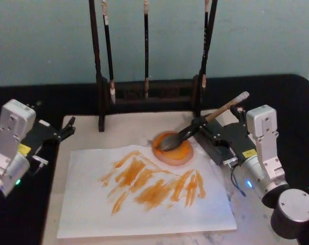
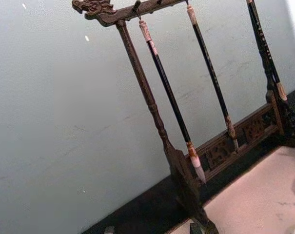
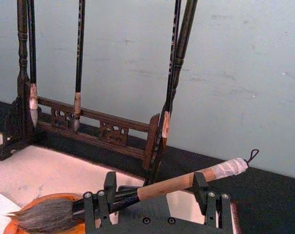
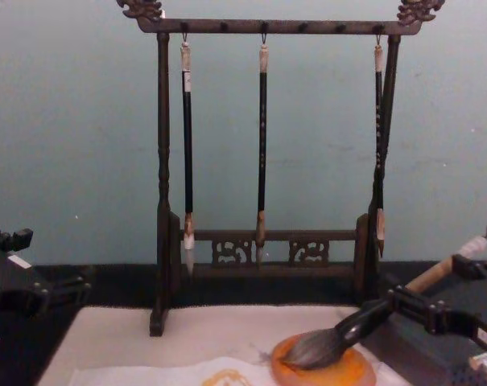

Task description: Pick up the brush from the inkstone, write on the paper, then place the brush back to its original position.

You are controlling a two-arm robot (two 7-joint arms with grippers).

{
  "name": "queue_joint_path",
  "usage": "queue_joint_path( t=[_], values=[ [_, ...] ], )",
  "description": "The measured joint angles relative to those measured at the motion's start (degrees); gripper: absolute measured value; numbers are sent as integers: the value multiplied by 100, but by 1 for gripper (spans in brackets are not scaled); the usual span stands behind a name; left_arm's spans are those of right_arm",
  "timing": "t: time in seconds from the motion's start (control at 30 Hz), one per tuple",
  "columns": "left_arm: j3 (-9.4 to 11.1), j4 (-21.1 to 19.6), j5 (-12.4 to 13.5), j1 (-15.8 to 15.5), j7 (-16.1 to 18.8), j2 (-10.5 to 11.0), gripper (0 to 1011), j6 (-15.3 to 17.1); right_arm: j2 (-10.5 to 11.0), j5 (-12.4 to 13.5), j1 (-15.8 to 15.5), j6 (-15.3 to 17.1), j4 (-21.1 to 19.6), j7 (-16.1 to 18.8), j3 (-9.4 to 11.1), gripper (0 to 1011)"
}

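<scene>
Right gripper [image 1: 204,126]: you are looking at it closest of all in the right wrist view, where its fingers [image 3: 97,207] are standing at two places along the brush with space between them; you are not clamping the brush as far as that view shows, though a light touch at the ferrule is hard to rule out.
Brush [image 1: 195,128]: it is lying tilted, its bushy grey bristles resting on the inkstone [image 1: 173,149] and its handle rising toward the right rear, white end and loop uppermost, passing crosswise past both open fingers.
Inkstone: it is sitting on the cream mat [image 1: 128,132], just beside the upper right corner of the paper [image 1: 144,191].
Paper: it is carrying a broad cluster of orange strokes across its middle, so you are looking at a writing step that appears done.
Left gripper [image 1: 67,128]: it is waiting at the left edge of the mat, fingers apart, holding nothing, well apart from the brush.
Brush rack [image 4: 267,169]: three thin brushes are hanging from it behind the mat, untouched.
Progress: judging by the marks and the brush's position, you are at the final stage, with the brush placed back on the inkstone.
Remaining: you are left, at most, with drawing the right gripper clear without nudging the handle.
</scene>
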Motion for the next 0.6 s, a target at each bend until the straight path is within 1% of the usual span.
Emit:
queue_joint_path(
  t=[0.6],
  values=[
    [0,0,0,0,0,0,1001,0,7,26,0,-3,-10,5,0,1000]
  ],
)
